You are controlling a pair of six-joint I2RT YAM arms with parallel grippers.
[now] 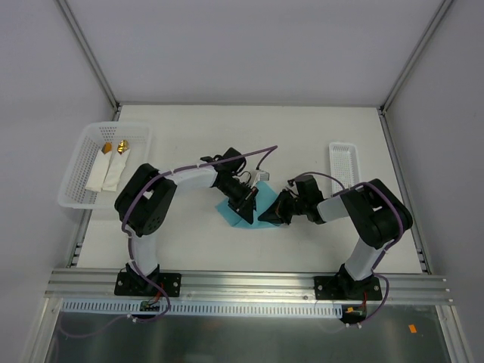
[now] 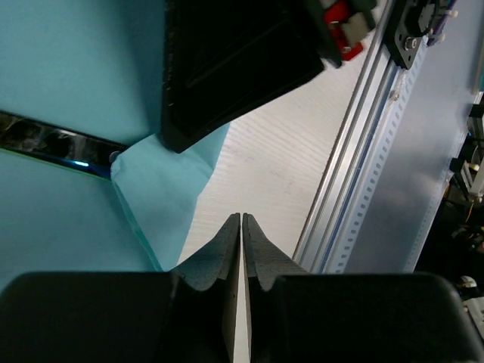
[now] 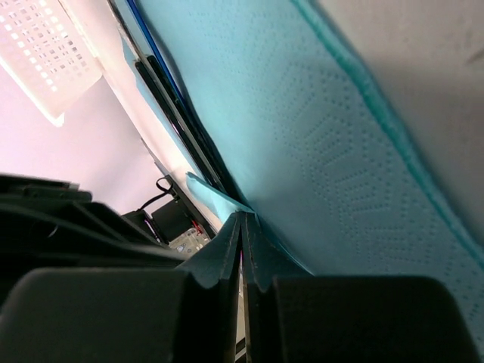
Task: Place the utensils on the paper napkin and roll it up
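Black-and-white arms (image 1: 189,178) — purple cables (image 1: 261,153)

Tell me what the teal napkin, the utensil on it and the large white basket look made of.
Paper napkin: thin matte embossed paper, dotted pattern. Utensil: likely polished metal, mirror-like glints. Basket: probably white plastic, moulded grid holes.

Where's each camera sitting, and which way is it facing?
Top external: above, behind the bases, looking down on the table; both arms show, left gripper and right gripper both at the paper napkin.
Left wrist: looks past the left gripper's shut fingers at the paper napkin, a utensil and the rail.
Right wrist: looks along the right gripper's shut fingers across the paper napkin toward a white basket.
Shared: all three show the paper napkin.
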